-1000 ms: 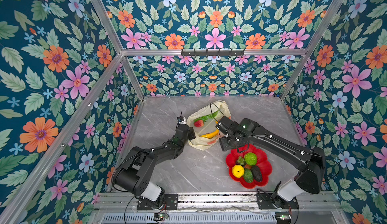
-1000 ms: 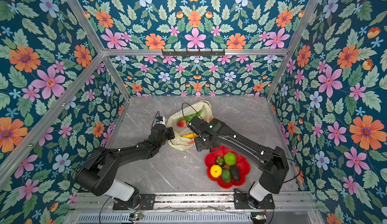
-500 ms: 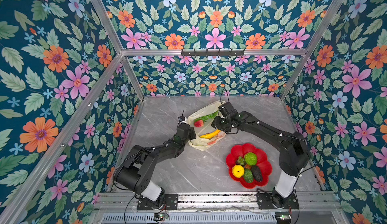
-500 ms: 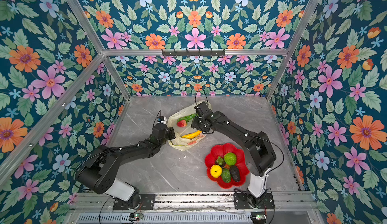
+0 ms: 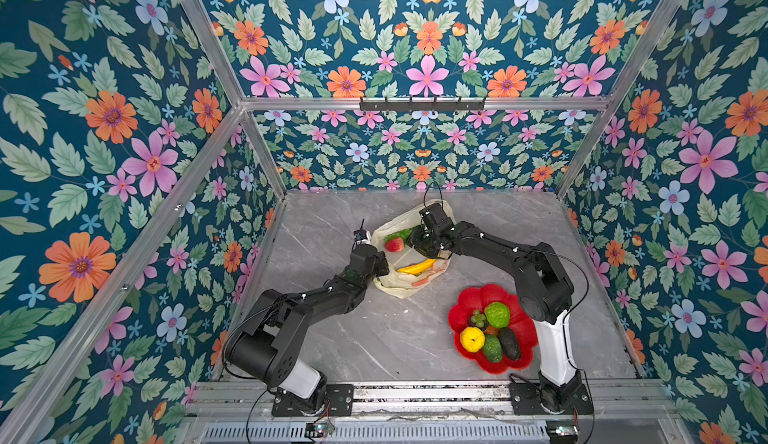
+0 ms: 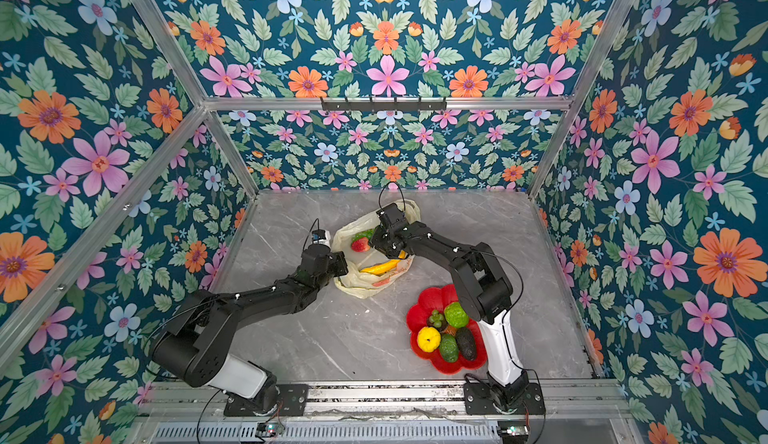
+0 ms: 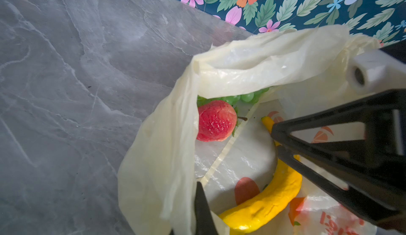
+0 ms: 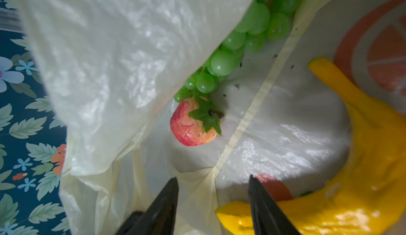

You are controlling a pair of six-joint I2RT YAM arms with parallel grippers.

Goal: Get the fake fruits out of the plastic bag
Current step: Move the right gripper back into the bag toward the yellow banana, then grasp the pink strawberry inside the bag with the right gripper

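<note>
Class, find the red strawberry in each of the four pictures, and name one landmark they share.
Top view: strawberry in the plastic bag's open mouth.
Top view: strawberry, same spot.
Left wrist: strawberry under the bag's lifted flap.
Right wrist: strawberry against the grape bunch.
Shared landmark: yellow banana, inside the bag nearby.

The plastic bag (image 7: 252,69) is thin, translucent, crinkled film with a soft sheen. The grapes (image 8: 254,23) are smooth and glossy, the strawberry (image 8: 191,126) crackled and rough, the banana (image 8: 373,157) dimpled, semi-gloss. My fingers (image 8: 162,207) are matt black plastic; the table (image 7: 66,91) looks like matt grey marble.
</note>
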